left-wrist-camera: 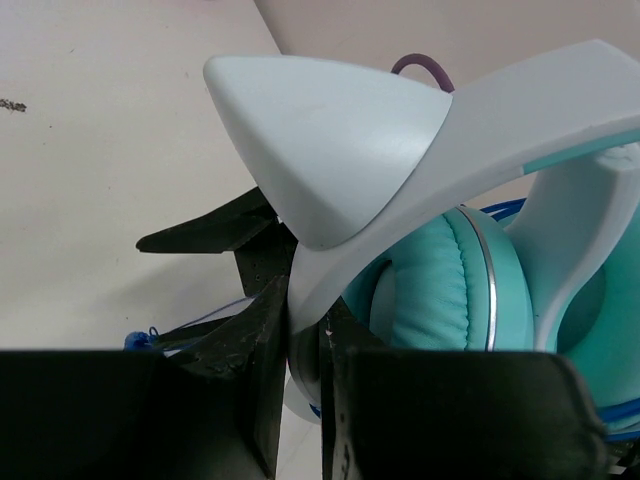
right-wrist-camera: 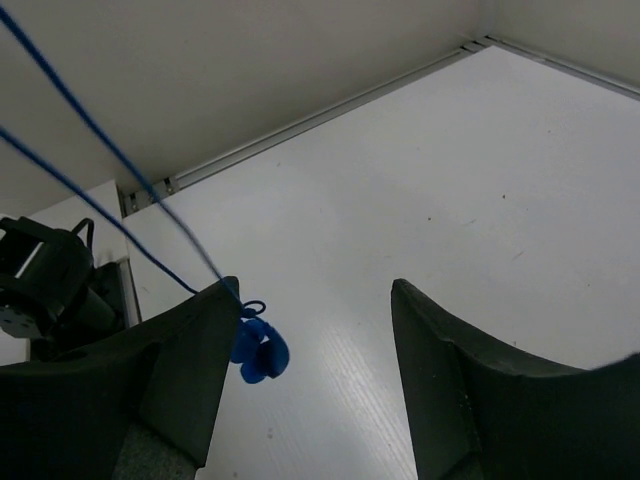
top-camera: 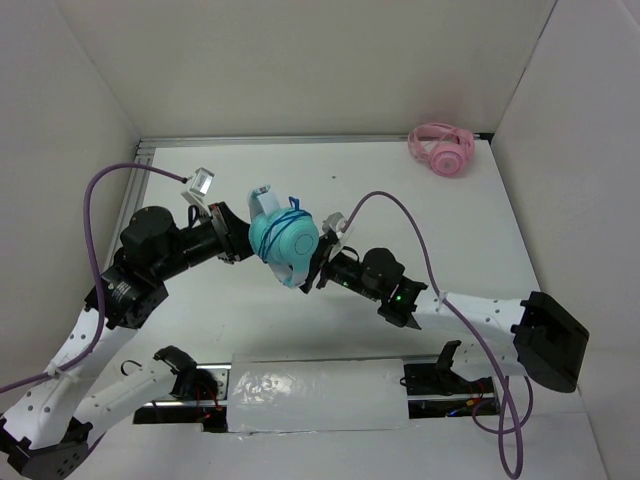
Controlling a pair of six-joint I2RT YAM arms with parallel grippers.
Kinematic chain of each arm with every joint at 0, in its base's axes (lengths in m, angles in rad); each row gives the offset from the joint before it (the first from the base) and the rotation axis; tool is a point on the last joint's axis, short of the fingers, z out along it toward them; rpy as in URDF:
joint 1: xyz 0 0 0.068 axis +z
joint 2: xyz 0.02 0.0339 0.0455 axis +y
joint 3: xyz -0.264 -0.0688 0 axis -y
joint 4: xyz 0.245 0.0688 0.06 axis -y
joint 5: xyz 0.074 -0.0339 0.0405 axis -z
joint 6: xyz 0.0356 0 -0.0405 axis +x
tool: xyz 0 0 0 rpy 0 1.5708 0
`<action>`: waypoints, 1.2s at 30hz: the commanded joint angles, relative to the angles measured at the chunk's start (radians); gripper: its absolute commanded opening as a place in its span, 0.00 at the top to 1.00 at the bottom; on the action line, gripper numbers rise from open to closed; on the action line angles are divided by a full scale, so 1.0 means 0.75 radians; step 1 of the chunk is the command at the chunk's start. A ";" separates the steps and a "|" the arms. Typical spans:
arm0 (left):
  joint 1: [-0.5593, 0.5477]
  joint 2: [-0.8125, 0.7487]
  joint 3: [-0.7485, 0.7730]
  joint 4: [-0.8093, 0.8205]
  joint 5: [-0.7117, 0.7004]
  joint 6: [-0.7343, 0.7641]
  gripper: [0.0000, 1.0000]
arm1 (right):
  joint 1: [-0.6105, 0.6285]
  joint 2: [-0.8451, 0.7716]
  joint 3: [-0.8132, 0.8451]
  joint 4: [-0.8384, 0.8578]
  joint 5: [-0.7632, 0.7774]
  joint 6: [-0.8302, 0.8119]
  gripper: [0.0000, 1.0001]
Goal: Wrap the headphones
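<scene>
The white table point(top-camera: 400, 200) fills the booth, and both arms reach in over its middle. Between them, lifted off the surface, are the teal headphones point(top-camera: 283, 240), with blue loops crossing the ear cup. The pink headphones point(top-camera: 443, 150) lie well apart in the far right corner. The left gripper point(left-wrist-camera: 305, 330) is pressed together on the pale headband point(left-wrist-camera: 400, 170), just beside the teal cushion point(left-wrist-camera: 440, 290). The right gripper point(right-wrist-camera: 315, 290) sits close against the other side, its jaws spread with nothing pinched between them. The thin blue cable point(right-wrist-camera: 90, 130) runs down to its left finger, where the small plug point(right-wrist-camera: 258, 350) dangles.
</scene>
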 commanded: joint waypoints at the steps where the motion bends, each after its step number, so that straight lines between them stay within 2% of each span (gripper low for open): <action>1: -0.004 -0.035 0.081 0.143 0.002 -0.058 1.00 | 0.009 0.032 0.073 0.084 -0.033 0.020 0.32; 2: -0.002 -0.035 0.083 0.139 -0.002 -0.058 1.00 | 0.009 0.036 0.075 0.069 -0.044 0.024 0.36; 3: -0.002 -0.037 0.081 0.137 -0.014 -0.062 1.00 | 0.009 0.038 0.073 0.065 -0.050 0.026 0.44; 5: -0.002 -0.041 0.081 0.136 -0.030 -0.068 1.00 | 0.007 0.034 0.071 0.049 -0.064 0.032 0.54; 6: -0.004 -0.041 0.083 0.128 -0.057 -0.078 1.00 | 0.009 0.028 0.071 0.014 -0.078 0.042 0.65; 7: -0.002 -0.037 0.083 0.124 -0.077 -0.085 1.00 | 0.009 0.022 0.065 0.002 -0.085 0.052 0.70; 9: -0.002 -0.019 0.095 0.102 -0.145 -0.133 1.00 | 0.011 0.010 0.035 -0.002 -0.109 0.091 0.88; 10: -0.004 -0.009 0.101 0.092 -0.165 -0.154 1.00 | 0.009 0.008 0.018 0.010 -0.119 0.103 1.00; 14: -0.002 0.051 0.136 -0.010 -0.317 -0.372 1.00 | 0.013 -0.004 -0.039 0.051 -0.156 0.157 1.00; 17: -0.004 0.077 0.154 -0.043 -0.441 -0.453 1.00 | 0.021 0.024 -0.031 0.045 -0.142 0.183 1.00; 25: -0.005 0.372 0.330 -0.438 -0.719 -0.759 1.00 | 0.082 0.118 0.067 -0.092 0.048 0.310 1.00; 31: -0.009 0.537 0.339 -0.526 -0.820 -0.927 1.00 | 0.170 0.133 0.112 -0.209 0.097 0.357 1.00; 36: -0.011 0.636 0.337 -0.569 -0.867 -0.942 1.00 | 0.240 0.088 0.149 -0.327 0.214 0.365 1.00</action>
